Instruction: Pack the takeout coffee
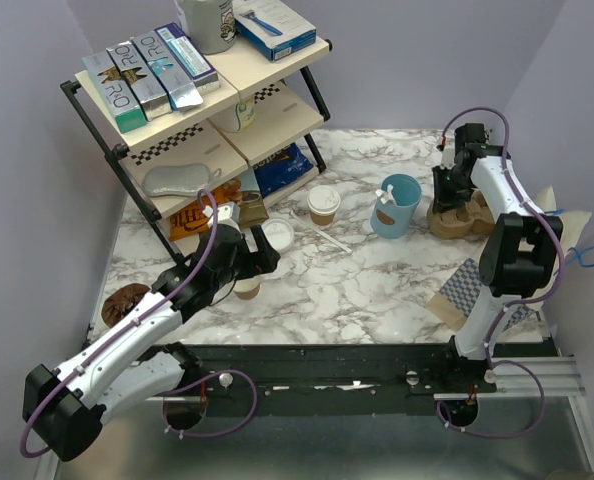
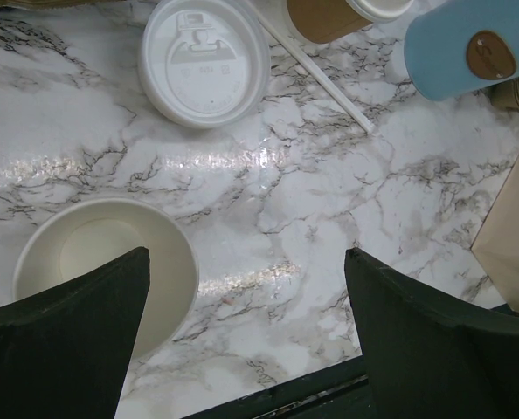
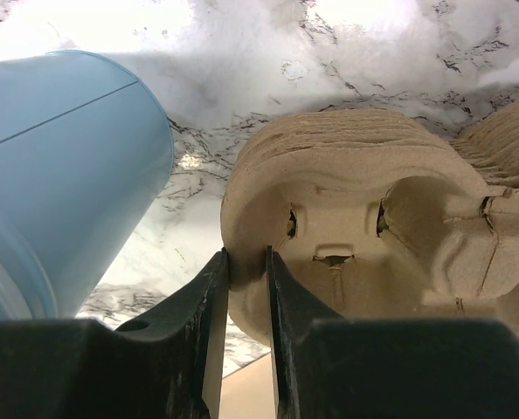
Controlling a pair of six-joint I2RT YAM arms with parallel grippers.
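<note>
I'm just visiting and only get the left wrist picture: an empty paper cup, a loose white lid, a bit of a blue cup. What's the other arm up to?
Observer: The right end effector is at the table's far right, its fingers pinching the rim of the stacked pulp cup carriers.
Operator: Is that blue cup near them?
Observer: Yes. The blue cup stands upright just left of the carriers, with a sliver of marble between them.
Operator: And the coffee with its lid on?
Observer: The takeout coffee stands upright mid-table in front of a three-tier shelf, and nothing is holding it.
</note>
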